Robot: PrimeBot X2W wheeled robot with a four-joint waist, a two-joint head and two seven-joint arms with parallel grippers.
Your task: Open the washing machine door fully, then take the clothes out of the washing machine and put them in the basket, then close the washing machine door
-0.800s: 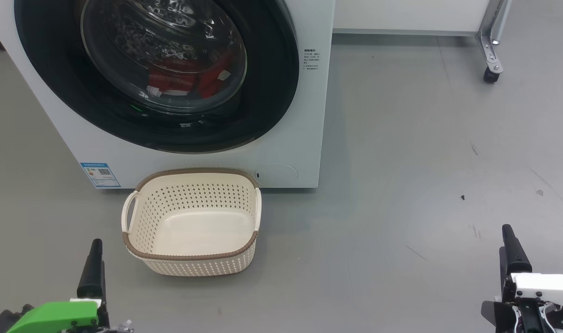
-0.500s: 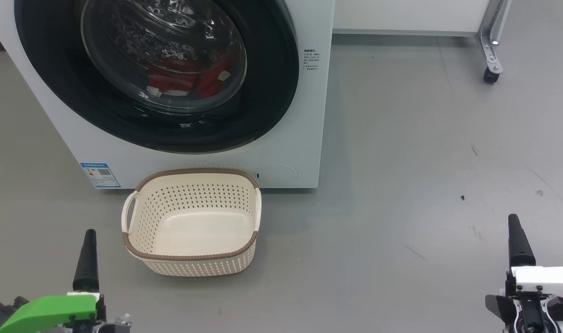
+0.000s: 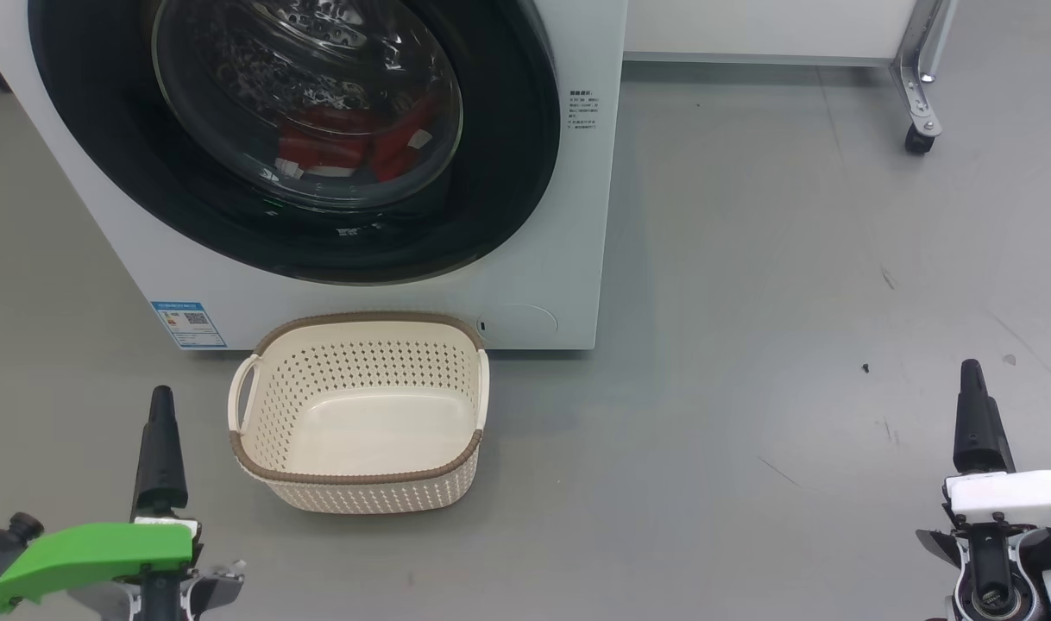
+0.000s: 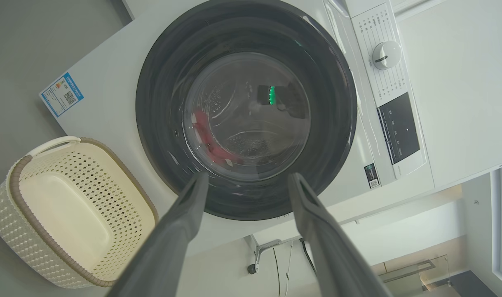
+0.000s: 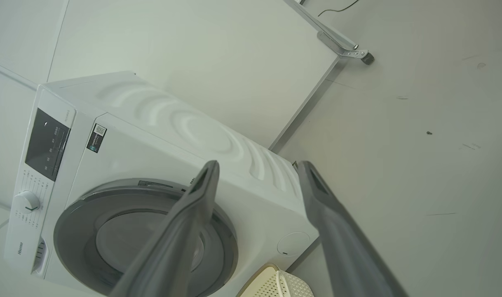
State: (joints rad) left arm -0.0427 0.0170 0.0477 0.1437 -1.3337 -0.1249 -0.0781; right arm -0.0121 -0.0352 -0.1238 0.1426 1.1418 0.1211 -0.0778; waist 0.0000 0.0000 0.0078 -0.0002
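Note:
The white washing machine [image 3: 543, 259] stands at the upper left of the head view. Its door [image 3: 508, 172], with a glossy black rim and a glass bowl, lies flush against the front. Red clothes [image 3: 336, 147] with white trim show through the glass, and again in the left wrist view [image 4: 212, 146]. The cream basket [image 3: 258, 466] sits empty on the floor just before the machine. My left gripper [image 4: 247, 177] is open to the left of the basket, its fingers aimed at the door. My right gripper [image 5: 258, 165] is open far off to the right, over bare floor.
A white panel on a metal frame with a caster [image 3: 920, 142] stands behind and to the right of the machine. Grey floor [image 3: 750, 345] stretches wide to the right. The machine's dial [image 4: 386, 55] and dark control panel sit above the door.
Both grippers have moved forward, away from the head view's bottom edge, the left drifting slightly left and the right slightly right. Machine, door and basket are unmoved.

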